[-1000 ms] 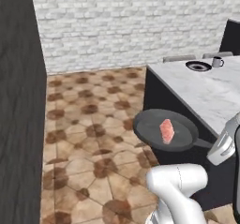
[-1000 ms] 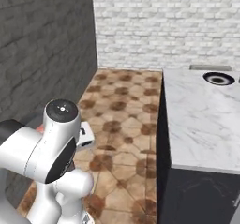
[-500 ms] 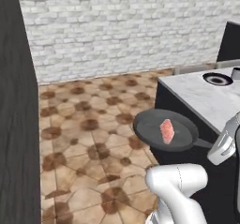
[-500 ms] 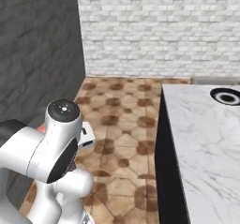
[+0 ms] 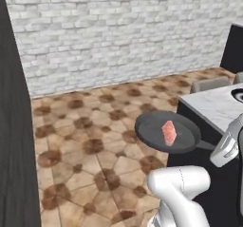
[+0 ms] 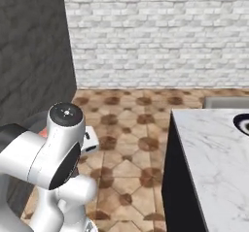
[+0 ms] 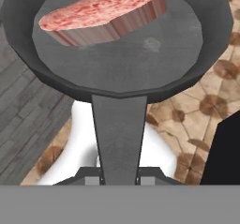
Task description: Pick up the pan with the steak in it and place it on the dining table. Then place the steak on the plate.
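Observation:
The pan (image 5: 156, 135), dark and round, hangs level in the air over the tiled floor, just left of the dining table (image 5: 212, 108). The pinkish steak (image 5: 169, 132) lies in it. My gripper (image 5: 217, 150) is shut on the end of the pan's long handle (image 7: 117, 129). In the hand view the pan (image 7: 140, 49) spreads ahead of my gripper (image 7: 117, 177), with the steak (image 7: 101, 14) at its far side. The black-rimmed plate (image 6: 241, 123) peeks in at the right edge, on the dining table (image 6: 214, 168); part of the plate (image 5: 238, 96) shows in the left base view too.
A white brick wall (image 5: 123, 31) closes the far side beyond the tiled floor (image 5: 85, 145). A dark panel (image 5: 12, 140) stands on the left. A grey stool (image 5: 209, 84) sits at the table's far end. The table's dark base (image 6: 177, 187) drops straight to the floor.
The whole picture has shifted: the base has moved, the brick wall looms larger and the table slid right. The pan and steak stay in the same grip.

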You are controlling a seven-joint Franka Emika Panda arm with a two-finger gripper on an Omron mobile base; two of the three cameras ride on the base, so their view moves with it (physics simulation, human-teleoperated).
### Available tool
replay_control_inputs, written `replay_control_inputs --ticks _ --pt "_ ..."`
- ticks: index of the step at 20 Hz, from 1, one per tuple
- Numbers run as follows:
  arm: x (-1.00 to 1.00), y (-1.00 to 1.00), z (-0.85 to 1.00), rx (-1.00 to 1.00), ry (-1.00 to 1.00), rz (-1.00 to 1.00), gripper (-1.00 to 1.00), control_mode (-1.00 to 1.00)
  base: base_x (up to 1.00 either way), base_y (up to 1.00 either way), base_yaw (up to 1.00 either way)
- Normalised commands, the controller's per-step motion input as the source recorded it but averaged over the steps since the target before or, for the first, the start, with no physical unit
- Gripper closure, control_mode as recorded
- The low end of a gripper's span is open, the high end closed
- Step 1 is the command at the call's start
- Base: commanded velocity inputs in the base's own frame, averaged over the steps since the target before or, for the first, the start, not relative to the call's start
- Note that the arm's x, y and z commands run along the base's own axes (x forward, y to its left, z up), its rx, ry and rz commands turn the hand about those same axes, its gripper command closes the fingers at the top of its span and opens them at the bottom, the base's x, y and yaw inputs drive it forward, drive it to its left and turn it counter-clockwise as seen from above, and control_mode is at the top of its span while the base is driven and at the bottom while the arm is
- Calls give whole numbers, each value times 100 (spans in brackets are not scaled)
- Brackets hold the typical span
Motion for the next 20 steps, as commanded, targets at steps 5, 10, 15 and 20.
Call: replay_control_inputs --ticks 5,10,15,20 --pt "0 0 0 0 0 0 100 100 98 51 -21" --pt "0 0 0 0 0 0 100 100 37 29 -43" --pt "0 0 0 0 0 0 100 100 8 9 -50" --pt "0 0 0 0 0 0 100 100 0 0 -50"
